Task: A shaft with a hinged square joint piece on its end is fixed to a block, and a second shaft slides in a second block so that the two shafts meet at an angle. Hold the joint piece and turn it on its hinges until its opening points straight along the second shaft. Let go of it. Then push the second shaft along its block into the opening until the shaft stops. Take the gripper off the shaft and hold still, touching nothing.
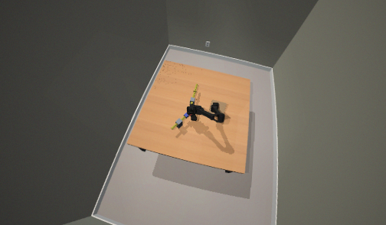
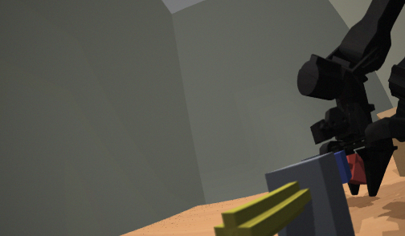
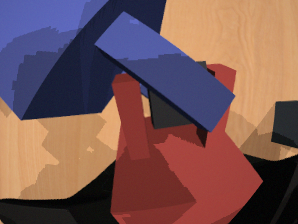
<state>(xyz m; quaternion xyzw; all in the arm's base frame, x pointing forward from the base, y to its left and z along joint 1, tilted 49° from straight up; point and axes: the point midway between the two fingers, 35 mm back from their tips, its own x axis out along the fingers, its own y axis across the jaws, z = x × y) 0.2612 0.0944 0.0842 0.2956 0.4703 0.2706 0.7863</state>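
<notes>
My gripper (image 1: 191,112) (image 2: 363,189) (image 3: 162,147) is shut on the red joint piece (image 2: 357,170) (image 3: 200,162). The red piece's two arms point up in the wrist view, around a dark hinge cross (image 3: 167,111) under the blue fork (image 1: 186,115) (image 2: 342,167) (image 3: 165,70). The blue fork is on the first shaft (image 1: 173,128) (image 2: 265,213), a yellow bar through a grey block (image 1: 178,121) (image 2: 295,175). The second shaft (image 1: 196,88), yellow-green, runs through the other grey block (image 1: 192,99) at an angle to the first. The red piece's opening is hidden.
The wooden table (image 1: 222,86) carries both blocks. The arm (image 1: 207,114) (image 2: 357,38) reaches in from the right in the top view. A dark block-like part (image 3: 287,122) shows at the wrist view's right edge; I cannot tell what it is.
</notes>
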